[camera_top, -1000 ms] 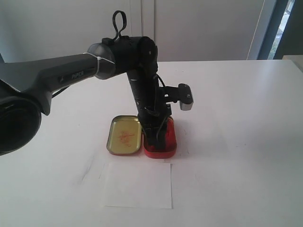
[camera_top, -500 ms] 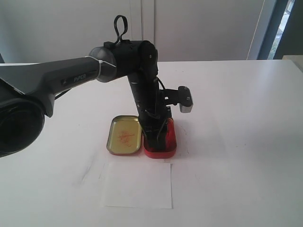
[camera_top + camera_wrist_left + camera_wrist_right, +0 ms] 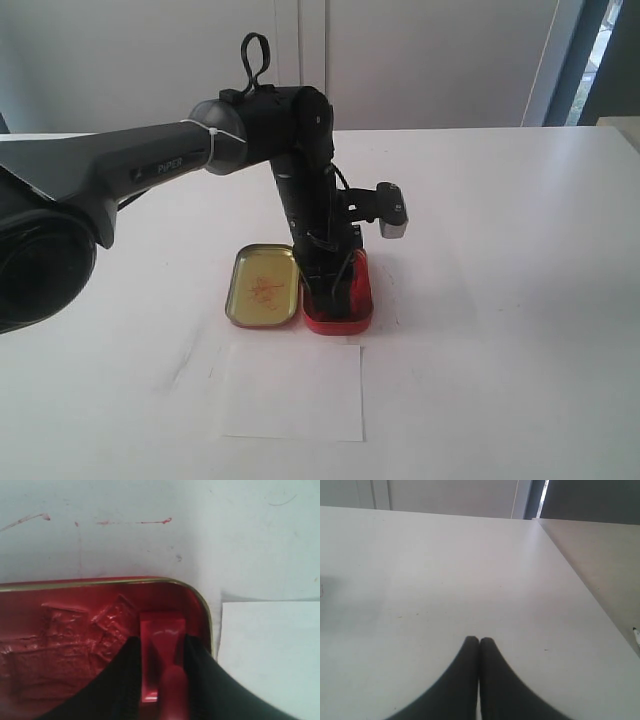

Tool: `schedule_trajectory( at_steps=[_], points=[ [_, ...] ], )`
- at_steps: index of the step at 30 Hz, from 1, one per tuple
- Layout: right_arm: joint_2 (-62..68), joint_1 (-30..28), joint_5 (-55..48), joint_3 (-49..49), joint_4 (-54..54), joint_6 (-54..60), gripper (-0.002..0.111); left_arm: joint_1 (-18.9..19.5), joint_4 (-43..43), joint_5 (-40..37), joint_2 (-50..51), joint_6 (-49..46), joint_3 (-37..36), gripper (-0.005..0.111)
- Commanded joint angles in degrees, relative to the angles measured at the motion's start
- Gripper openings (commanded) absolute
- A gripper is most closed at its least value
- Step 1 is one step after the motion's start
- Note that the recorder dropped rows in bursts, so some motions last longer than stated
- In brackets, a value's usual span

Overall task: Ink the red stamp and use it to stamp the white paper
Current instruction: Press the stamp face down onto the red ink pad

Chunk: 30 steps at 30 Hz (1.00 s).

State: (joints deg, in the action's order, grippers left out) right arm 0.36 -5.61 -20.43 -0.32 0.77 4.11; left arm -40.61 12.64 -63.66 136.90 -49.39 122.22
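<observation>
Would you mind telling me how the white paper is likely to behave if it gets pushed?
The white paper looks thin and lies flat, so it is probably floppy and light. Nothing holds it on the smooth table, so a sideways push would likely slide it.

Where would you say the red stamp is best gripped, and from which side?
By its upper body, from straight above. The red stamp stands face down in the ink tin, so its flat sides offer parallel faces, as the left gripper holds it; the tin wall would block a low sideways approach.
</observation>
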Motion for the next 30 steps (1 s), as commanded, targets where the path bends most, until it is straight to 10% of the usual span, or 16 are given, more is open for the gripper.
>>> schedule_trajectory(
  at_steps=[1,30],
  points=[
    [-0.4,-0.2,0.8,0.3,-0.5,0.0,0.000,-0.2,0.2,0.0,1.8,-0.3,-0.5,0.000],
    [-0.4,-0.2,0.8,0.3,-0.5,0.0,0.000,-0.2,-0.9,-1.5,-0.9,-0.3,0.8,0.000]
  ],
)
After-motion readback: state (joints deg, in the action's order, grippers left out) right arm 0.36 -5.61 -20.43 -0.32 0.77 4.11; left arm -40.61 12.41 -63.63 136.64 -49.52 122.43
